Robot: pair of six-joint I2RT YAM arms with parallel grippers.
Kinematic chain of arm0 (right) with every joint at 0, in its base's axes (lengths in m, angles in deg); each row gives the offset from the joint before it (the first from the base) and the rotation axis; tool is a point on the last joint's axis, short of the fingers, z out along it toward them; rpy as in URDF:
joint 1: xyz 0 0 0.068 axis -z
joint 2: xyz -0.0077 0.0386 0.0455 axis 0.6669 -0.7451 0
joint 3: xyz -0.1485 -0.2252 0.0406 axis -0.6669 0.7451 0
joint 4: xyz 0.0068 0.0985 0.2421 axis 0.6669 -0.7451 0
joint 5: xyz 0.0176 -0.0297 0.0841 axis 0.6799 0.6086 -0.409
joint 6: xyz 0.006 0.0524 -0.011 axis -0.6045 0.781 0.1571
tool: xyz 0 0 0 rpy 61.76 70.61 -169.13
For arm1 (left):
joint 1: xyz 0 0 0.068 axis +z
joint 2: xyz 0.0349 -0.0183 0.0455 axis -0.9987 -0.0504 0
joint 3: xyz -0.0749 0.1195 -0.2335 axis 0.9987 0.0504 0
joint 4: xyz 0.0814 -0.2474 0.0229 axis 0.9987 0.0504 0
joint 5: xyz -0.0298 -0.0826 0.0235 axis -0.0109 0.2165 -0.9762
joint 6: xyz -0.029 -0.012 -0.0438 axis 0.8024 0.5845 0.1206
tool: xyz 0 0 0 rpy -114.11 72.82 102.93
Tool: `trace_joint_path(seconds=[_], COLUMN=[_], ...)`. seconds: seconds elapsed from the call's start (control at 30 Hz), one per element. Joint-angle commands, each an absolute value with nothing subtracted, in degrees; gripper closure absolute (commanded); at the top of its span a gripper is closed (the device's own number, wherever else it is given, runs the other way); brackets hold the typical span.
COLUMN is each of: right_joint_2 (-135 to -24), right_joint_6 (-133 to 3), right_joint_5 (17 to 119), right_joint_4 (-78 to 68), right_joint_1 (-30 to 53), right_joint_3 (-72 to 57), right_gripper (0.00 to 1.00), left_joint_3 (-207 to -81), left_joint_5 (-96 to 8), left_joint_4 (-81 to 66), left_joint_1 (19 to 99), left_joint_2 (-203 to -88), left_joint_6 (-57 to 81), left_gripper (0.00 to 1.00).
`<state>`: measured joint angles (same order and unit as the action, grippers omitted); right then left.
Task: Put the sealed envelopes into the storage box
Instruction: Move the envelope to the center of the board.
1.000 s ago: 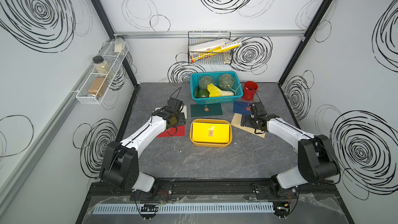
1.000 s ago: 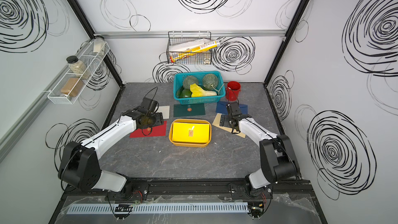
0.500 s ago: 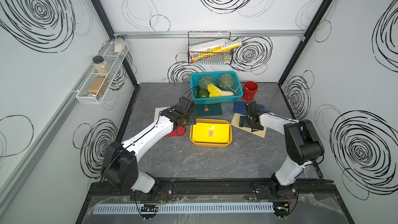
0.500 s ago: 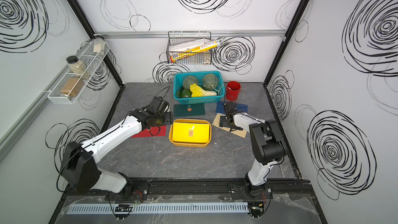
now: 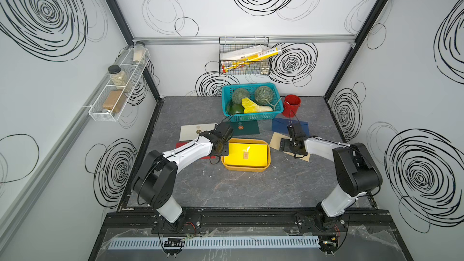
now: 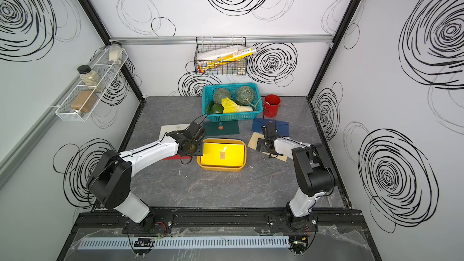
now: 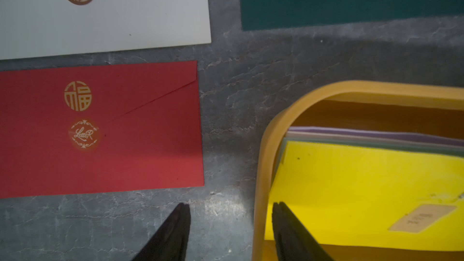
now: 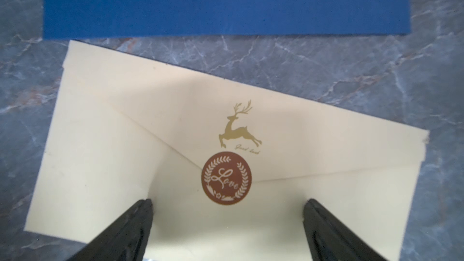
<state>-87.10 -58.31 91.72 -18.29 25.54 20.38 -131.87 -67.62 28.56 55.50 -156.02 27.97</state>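
The orange-yellow storage box [image 5: 246, 169] [image 7: 261, 146] holds a stack of envelopes with a yellow envelope [image 5: 247, 154] [image 7: 364, 192] on top. My left gripper [image 5: 222, 146] [image 7: 231, 207] is open and straddles the box's left rim, one finger over the table and one over the yellow envelope. To its left lie a red envelope [image 7: 100, 131] and a white envelope [image 5: 195, 131]. A dark green envelope [image 5: 247, 128] lies behind the box. My right gripper [image 5: 288, 144] [image 8: 228, 202] is open just above a beige envelope [image 8: 175, 146], near its brown seal. A navy envelope [image 8: 226, 3] lies beyond.
A teal basket [image 5: 251, 116] of vegetables and a small red bucket [image 5: 291, 106] stand at the back of the table. A wire rack hangs on the back wall, and a shelf with jars on the left wall.
My left gripper has moved right from over the red envelope to the box's left rim, and its jaws have narrowed. The right arm has folded inward, its gripper still over the beige envelope.
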Motion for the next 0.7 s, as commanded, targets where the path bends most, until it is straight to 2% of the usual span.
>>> trace_joint_path(seconds=[0.0,0.23,0.37,0.67], right_joint_2=[-87.0,-85.6,-84.3,-83.1], right_joint_6=[-59.6,-60.6,-60.7,-61.1], right_joint_5=[90.5,90.7,90.5,88.5], right_joint_4=[-22.2,-22.8,-23.0,-24.2], right_joint_1=[24.6,22.2,21.0,16.2], right_joint_3=[22.6,24.5,26.0,27.8], right_gripper=[0.04,0.05,0.06,0.08], left_joint_3=[-131.0,-131.6,-132.2,-132.5], left_joint_5=[-66.9,-68.8,-68.4,-66.9], left_joint_4=[25.6,24.6,23.5,21.9], left_joint_1=[55.1,56.4,58.6,62.5], left_joint_2=[-157.4,-158.7,-159.0,-160.3], left_joint_6=[27.1,27.8,27.8,27.3], left_gripper=[0.47,0.62,0.74,0.78])
